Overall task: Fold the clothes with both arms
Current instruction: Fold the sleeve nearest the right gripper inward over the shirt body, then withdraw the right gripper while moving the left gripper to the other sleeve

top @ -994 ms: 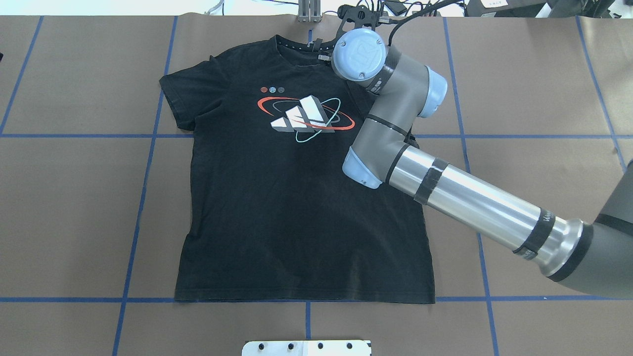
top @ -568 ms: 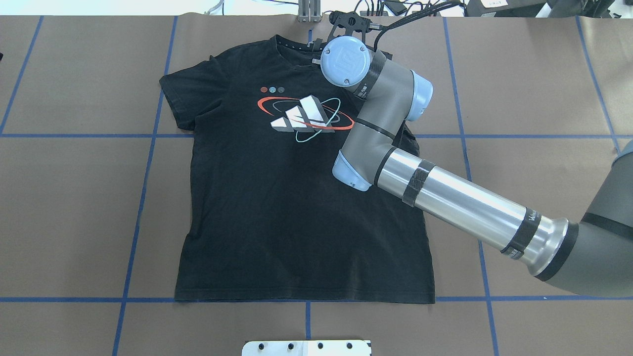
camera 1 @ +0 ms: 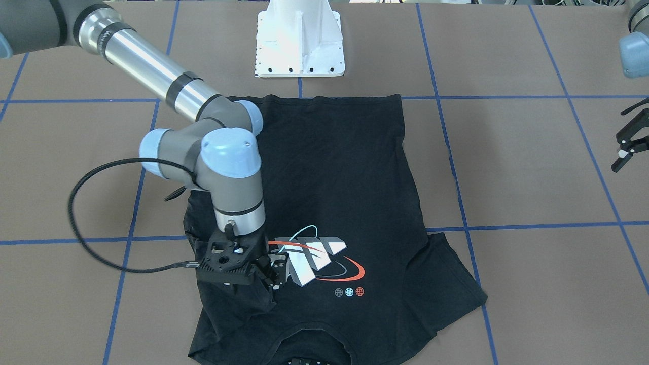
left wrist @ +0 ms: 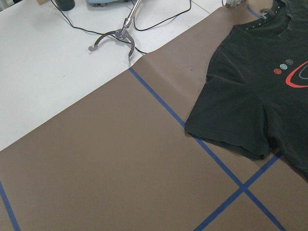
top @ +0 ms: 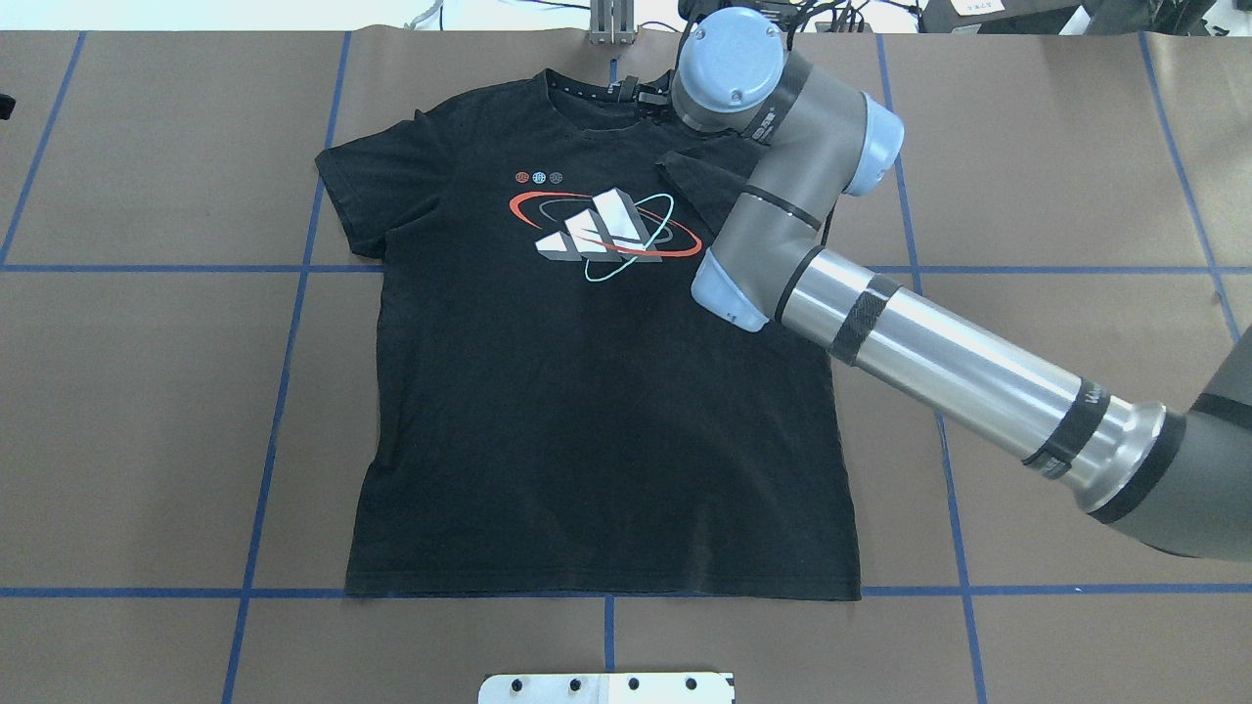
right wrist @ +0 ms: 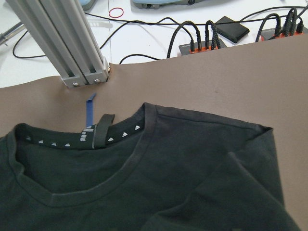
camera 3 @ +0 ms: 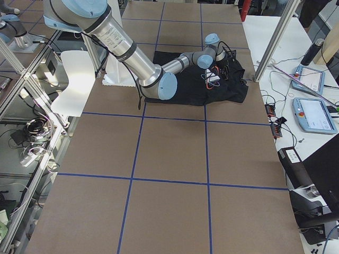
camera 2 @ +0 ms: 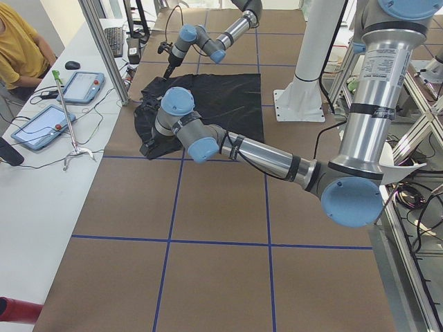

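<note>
The black T-shirt lies flat, graphic up, collar toward the table's far edge. Its right sleeve is folded inward onto the chest beside the graphic. My right gripper hovers just over that folded flap with its fingers apart and no cloth between them. In the overhead view the wrist hides it. My left gripper hangs open well off to the side, clear of the shirt. The left sleeve is spread flat.
The white pedestal stands by the shirt's hem. An aluminium post and cables sit just beyond the collar. A looping black cable trails from the right wrist. Blue tape lines cross the brown table cover.
The right wrist first swung inward over the shoulder, then drew back toward the far edge. The folded sleeve now shows lying on the chest.
</note>
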Robot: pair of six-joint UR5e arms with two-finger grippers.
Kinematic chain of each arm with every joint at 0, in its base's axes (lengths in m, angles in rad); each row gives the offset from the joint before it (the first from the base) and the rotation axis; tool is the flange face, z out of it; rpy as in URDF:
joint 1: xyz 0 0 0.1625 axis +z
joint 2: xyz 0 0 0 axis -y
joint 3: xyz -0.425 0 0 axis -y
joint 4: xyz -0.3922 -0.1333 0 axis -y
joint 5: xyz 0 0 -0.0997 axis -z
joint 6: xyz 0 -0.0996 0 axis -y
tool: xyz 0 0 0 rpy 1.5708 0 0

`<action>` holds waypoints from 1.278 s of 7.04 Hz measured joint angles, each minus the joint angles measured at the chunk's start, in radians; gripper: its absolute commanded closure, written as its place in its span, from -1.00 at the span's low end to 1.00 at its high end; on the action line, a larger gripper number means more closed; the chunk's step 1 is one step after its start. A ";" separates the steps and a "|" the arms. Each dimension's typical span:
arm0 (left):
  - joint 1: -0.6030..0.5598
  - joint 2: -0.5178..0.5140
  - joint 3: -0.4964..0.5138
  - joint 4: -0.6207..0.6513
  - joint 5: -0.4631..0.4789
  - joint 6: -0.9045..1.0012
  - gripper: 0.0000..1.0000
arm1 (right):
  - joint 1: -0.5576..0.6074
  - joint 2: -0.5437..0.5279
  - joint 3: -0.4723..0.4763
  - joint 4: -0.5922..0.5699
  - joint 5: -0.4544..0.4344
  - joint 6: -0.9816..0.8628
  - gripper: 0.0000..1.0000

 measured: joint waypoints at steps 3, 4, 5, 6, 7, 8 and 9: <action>0.164 -0.103 0.126 -0.146 0.201 -0.324 -1.00 | 0.138 -0.232 0.312 -0.148 0.251 -0.277 -1.00; 0.222 -0.166 0.199 -0.166 0.261 -0.413 -1.00 | 0.187 -0.334 0.416 -0.163 0.314 -0.363 -1.00; 0.267 -0.221 0.286 -0.205 0.312 -0.480 -1.00 | 0.232 -0.423 0.491 -0.167 0.364 -0.440 -1.00; 0.313 -0.272 0.394 -0.275 0.384 -0.532 -0.99 | 0.278 -0.499 0.537 -0.164 0.419 -0.517 -1.00; 0.354 -0.320 0.498 -0.340 0.455 -0.575 -0.99 | 0.319 -0.560 0.559 -0.158 0.463 -0.594 -1.00; 0.397 -0.364 0.586 -0.382 0.519 -0.628 -0.95 | 0.355 -0.611 0.576 -0.155 0.490 -0.661 -1.00; 0.433 -0.394 0.652 -0.407 0.578 -0.675 -0.84 | 0.377 -0.643 0.589 -0.154 0.500 -0.697 -1.00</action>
